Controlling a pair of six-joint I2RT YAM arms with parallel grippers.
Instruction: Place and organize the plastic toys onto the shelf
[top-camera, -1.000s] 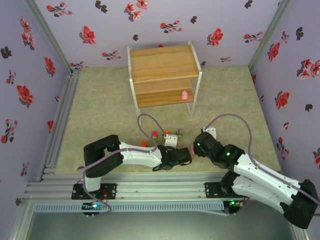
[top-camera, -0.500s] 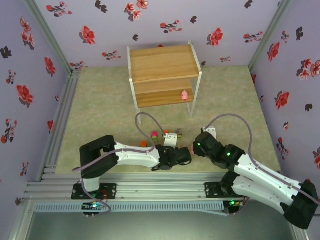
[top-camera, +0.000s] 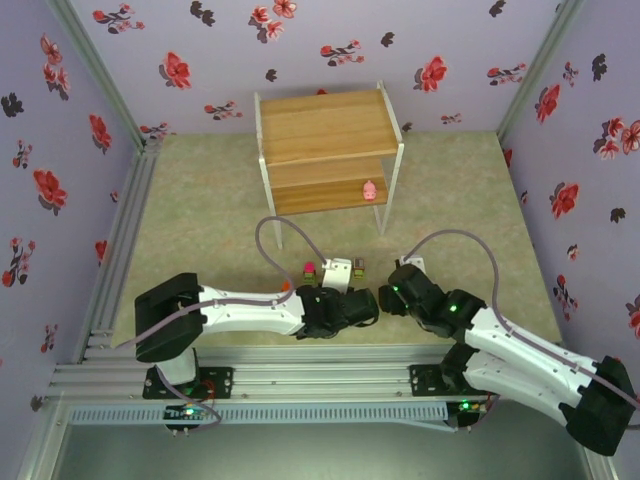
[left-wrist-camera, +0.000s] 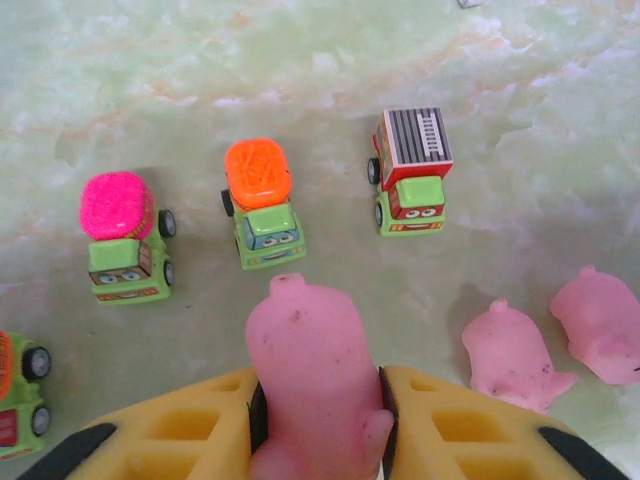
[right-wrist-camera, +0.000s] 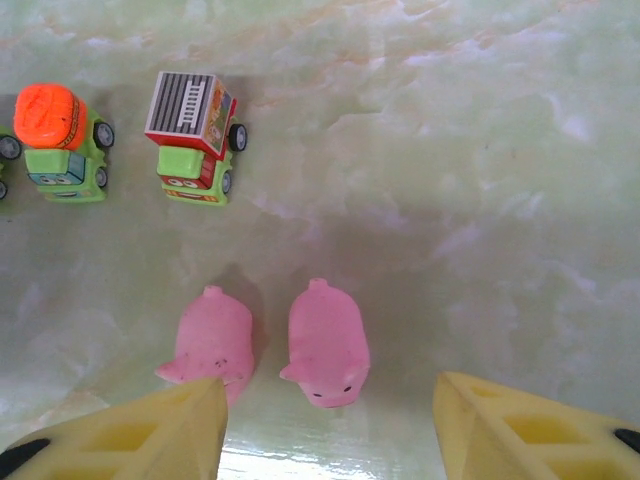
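Note:
My left gripper (left-wrist-camera: 318, 388) is shut on a pale-pink pig (left-wrist-camera: 305, 350), held above the mat. Ahead of it stand yellow-green trucks topped magenta (left-wrist-camera: 120, 235), orange (left-wrist-camera: 262, 205) and grey-striped (left-wrist-camera: 412, 170); a fourth truck (left-wrist-camera: 15, 395) shows at the left edge. Two more pigs (right-wrist-camera: 215, 340) (right-wrist-camera: 325, 340) lie side by side on the mat. My right gripper (right-wrist-camera: 325, 440) hangs open over them, its left finger (right-wrist-camera: 130, 440) overlapping the left pig. A fourth pig (top-camera: 369, 189) stands on the lower board of the shelf (top-camera: 325, 125) at the back.
In the top view both grippers (top-camera: 360, 300) (top-camera: 388, 296) sit close together near the mat's front edge. The shelf's white legs (top-camera: 384, 215) stand behind the toys. Flowered walls enclose the mat, and an aluminium rail (top-camera: 300, 380) runs along the front.
The left arm has lifted its gripper and the pig. The right gripper has edged slightly left.

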